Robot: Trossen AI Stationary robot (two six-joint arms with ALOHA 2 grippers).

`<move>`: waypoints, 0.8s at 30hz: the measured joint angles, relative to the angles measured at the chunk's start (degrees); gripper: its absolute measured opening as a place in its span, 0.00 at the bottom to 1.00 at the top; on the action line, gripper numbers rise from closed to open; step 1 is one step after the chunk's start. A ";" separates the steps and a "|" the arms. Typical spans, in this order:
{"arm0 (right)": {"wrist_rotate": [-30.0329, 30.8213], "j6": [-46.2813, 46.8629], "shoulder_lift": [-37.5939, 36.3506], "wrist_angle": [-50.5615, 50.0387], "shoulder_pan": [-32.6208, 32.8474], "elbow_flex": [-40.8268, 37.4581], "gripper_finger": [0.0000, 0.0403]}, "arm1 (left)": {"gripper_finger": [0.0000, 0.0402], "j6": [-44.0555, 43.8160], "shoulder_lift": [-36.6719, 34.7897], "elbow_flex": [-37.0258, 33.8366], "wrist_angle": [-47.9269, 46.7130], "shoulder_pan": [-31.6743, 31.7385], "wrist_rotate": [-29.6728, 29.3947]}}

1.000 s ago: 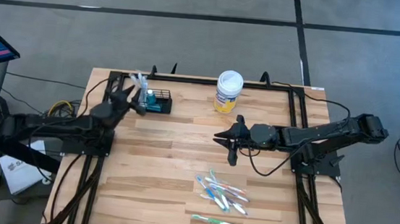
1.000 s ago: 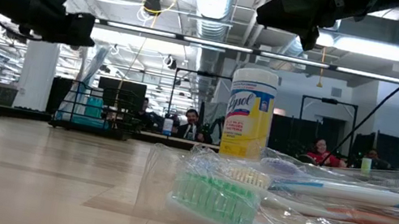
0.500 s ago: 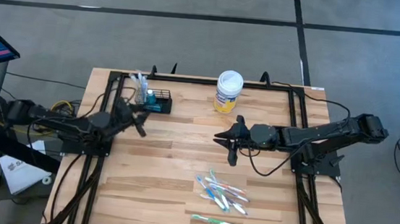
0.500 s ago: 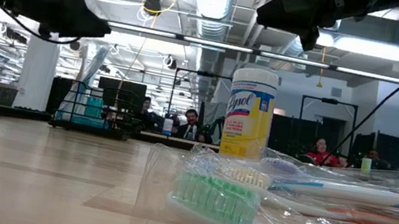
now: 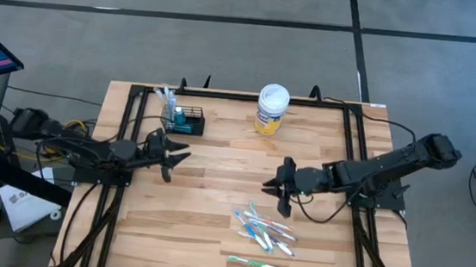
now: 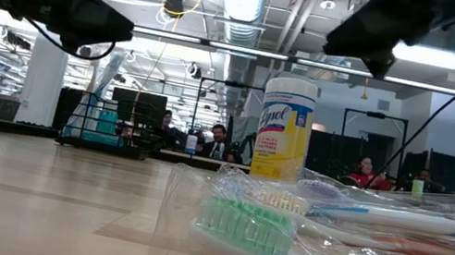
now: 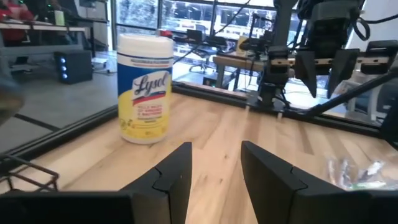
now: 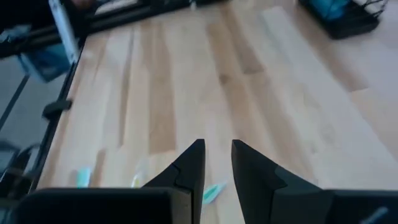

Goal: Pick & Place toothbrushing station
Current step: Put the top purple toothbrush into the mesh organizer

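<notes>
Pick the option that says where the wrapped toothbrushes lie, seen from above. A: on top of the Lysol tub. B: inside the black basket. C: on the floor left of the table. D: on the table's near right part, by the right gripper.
D: the toothbrushes lie loose on the table, just below the right gripper, far from the basket and tub.

We see the left gripper (image 5: 175, 157) well above the left part of the table, its fingers (image 7: 175, 176) apart with nothing between them; the right gripper (image 5: 280, 189) hangs right of the middle, fingers (image 8: 190, 164) apart and empty
</notes>
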 joint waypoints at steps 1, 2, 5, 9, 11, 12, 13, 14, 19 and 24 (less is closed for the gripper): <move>-0.08 0.18 0.02 -0.54 1.00 0.00 0.18 | 0.33 0.00 0.81 0.00 0.86 -0.26 0.02; -0.15 0.68 0.36 -0.92 2.00 0.02 0.18 | 0.33 0.06 1.52 0.00 1.73 -0.45 0.22; -0.25 1.80 2.36 -1.48 5.03 0.02 0.18 | 0.33 0.24 3.25 0.00 3.68 -0.71 0.50; -0.22 2.36 6.97 -0.40 7.88 0.07 0.18 | 0.33 0.26 3.97 0.00 4.91 -0.71 0.50; -0.21 2.78 9.66 0.96 8.93 0.07 0.18 | 0.33 0.31 3.96 0.00 5.09 -0.71 0.48; -0.21 2.78 10.80 1.28 9.34 0.07 0.18 | 0.33 0.32 3.96 0.00 5.10 -0.71 0.48; -0.21 2.86 11.93 1.44 9.70 0.10 0.18 | 0.33 0.33 3.96 0.00 5.16 -0.71 0.48; -0.21 3.26 13.35 1.43 10.02 0.24 0.18 | 0.33 0.33 3.96 0.00 5.16 -0.71 0.48; -0.21 3.85 17.95 2.98 10.50 0.33 0.18 | 0.33 0.37 3.96 0.00 5.12 -0.71 0.47; -0.19 3.85 21.50 7.94 10.48 0.42 0.18 | 0.33 0.31 4.49 0.00 4.99 -0.71 0.44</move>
